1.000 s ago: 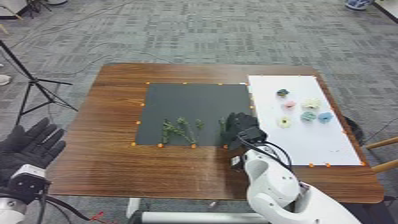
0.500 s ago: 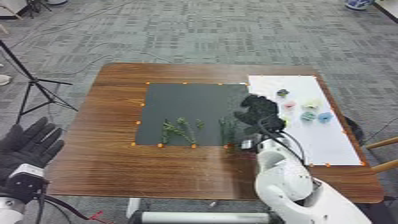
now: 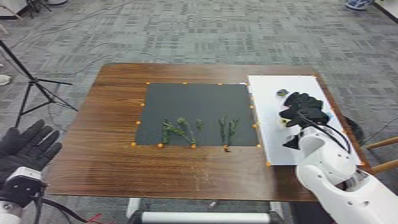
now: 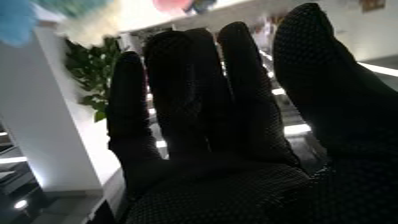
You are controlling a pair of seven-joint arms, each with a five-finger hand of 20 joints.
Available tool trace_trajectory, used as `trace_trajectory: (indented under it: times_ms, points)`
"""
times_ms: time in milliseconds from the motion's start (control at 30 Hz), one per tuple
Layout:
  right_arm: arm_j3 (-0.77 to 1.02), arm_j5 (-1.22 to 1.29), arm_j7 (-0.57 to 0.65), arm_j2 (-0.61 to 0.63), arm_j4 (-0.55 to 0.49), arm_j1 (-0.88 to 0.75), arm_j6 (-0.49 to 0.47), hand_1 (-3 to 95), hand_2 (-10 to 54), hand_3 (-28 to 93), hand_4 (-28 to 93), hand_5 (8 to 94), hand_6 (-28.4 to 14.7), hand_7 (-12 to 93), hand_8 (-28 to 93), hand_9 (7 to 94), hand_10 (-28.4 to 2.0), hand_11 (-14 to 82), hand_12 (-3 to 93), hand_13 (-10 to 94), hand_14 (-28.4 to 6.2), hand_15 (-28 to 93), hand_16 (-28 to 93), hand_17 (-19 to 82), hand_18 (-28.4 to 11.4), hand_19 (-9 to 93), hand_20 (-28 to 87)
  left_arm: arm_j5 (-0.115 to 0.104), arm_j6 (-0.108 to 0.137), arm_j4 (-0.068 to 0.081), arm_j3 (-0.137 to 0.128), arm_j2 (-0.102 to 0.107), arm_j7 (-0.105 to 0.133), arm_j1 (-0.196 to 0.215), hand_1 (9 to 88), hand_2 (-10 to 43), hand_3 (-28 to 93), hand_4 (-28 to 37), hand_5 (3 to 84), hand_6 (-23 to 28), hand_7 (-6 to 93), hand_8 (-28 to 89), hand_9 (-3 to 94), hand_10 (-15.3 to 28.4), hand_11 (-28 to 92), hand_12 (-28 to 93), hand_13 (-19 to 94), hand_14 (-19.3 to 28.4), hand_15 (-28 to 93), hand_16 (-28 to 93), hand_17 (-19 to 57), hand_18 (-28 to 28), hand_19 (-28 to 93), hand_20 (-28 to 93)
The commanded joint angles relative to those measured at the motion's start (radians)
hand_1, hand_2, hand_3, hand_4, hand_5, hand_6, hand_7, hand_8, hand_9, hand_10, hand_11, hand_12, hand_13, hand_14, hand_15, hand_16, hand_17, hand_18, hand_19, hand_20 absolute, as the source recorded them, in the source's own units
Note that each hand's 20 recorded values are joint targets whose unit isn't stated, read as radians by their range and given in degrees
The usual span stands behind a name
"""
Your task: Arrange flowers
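Observation:
My right hand (image 3: 305,106) is over the white sheet among the flower heads, covering most of them; a dark blue flower head (image 3: 282,92) lies just beyond it. Green stems (image 3: 184,130) rest at the near part of the dark grey sheet (image 3: 191,102), with further stems (image 3: 229,131) near its right corner. In the right wrist view the right hand (image 4: 222,185) has straight fingers and a thumb held apart, nothing between them; blue (image 4: 16,22), cream (image 4: 93,25) and pink (image 4: 171,5) flower heads appear beyond the fingertips. My left hand (image 3: 28,150) is open, palm up, left of the table.
The white sheet (image 3: 282,150) lies right of the dark sheet on the brown table (image 3: 169,175), both edged with small orange markers. A black tripod (image 3: 34,80) stands on the floor at the left, and a wooden chair (image 3: 384,155) at the right.
My right hand has moved from the dark sheet's right edge rightward and away onto the white sheet, uncovering the stems near that corner. The left hand has barely moved.

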Motion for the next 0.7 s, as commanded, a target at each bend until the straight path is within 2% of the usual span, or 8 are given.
trace_trajectory:
  times_ms: [33, 267, 433, 633, 700]
  points:
    - [-0.009, -0.016, 0.005, -0.015, -0.022, -0.026, -0.049, 46.0, -9.5, 79, -28, 62.9, -3.0, 15, -12, 60.2, -13.4, 15.5, 14.2, 58, -14.0, 72, 28, 22, -25.3, 73, 38, 0.000, 0.001, -0.009, 0.000, -0.009, 0.003, 0.007, 27.4, 14.2, 70, -26.5, 39.5, 8.5, 9.9, -7, 32.2, 13.9, 15, 14, 22, 13.4, 24, -1, -2.8, 11.1, 17, 12]
    - [-0.001, 0.007, 0.022, -0.028, -0.012, -0.032, -0.109, 43.2, -9.5, 76, -28, 65.1, -3.4, 13, -12, 63.1, -13.9, 14.1, 13.7, 60, -14.2, 75, 28, 22, -25.6, 72, 39, 0.003, 0.003, -0.005, 0.011, -0.005, -0.005, -0.007, 27.5, 14.3, 70, -26.6, 39.4, 8.5, 10.0, -7, 32.2, 14.1, 15, 14, 22, 13.4, 24, -1, -2.9, 11.1, 17, 12]
    - [-0.001, -0.004, 0.029, -0.032, 0.022, -0.049, -0.090, 40.9, -9.5, 72, -28, 63.3, -4.6, 11, -11, 62.2, -14.6, 13.6, 13.3, 60, -14.5, 75, 27, 22, -25.8, 72, 39, 0.005, 0.006, -0.004, 0.013, -0.002, -0.010, -0.013, 27.6, 14.3, 70, -26.6, 39.5, 8.6, 9.9, -7, 32.3, 14.0, 15, 14, 22, 13.4, 24, -1, -2.9, 11.1, 17, 12]
    - [-0.040, -0.034, 0.049, -0.030, 0.101, -0.036, -0.009, 48.8, -9.5, 75, -28, 62.7, -2.4, 15, -12, 62.4, -13.1, 15.8, 14.3, 61, -13.1, 76, 27, 23, -25.3, 73, 40, 0.006, 0.004, -0.002, 0.012, 0.002, -0.015, -0.017, 27.6, 14.4, 70, -26.6, 39.5, 8.6, 9.9, -7, 32.3, 14.0, 15, 14, 22, 13.4, 24, -1, -2.9, 11.1, 18, 12]
    - [-0.046, -0.032, 0.053, -0.029, 0.120, -0.036, 0.011, 53.1, -9.5, 75, -28, 63.3, -1.6, 17, -13, 63.7, -12.5, 16.9, 14.8, 61, -11.6, 75, 31, 24, -24.8, 74, 39, 0.005, 0.003, -0.003, 0.013, 0.002, -0.014, -0.015, 27.6, 14.5, 70, -26.6, 39.5, 8.5, 10.0, -7, 32.3, 14.0, 15, 14, 22, 13.4, 24, 0, -2.9, 11.1, 18, 12]
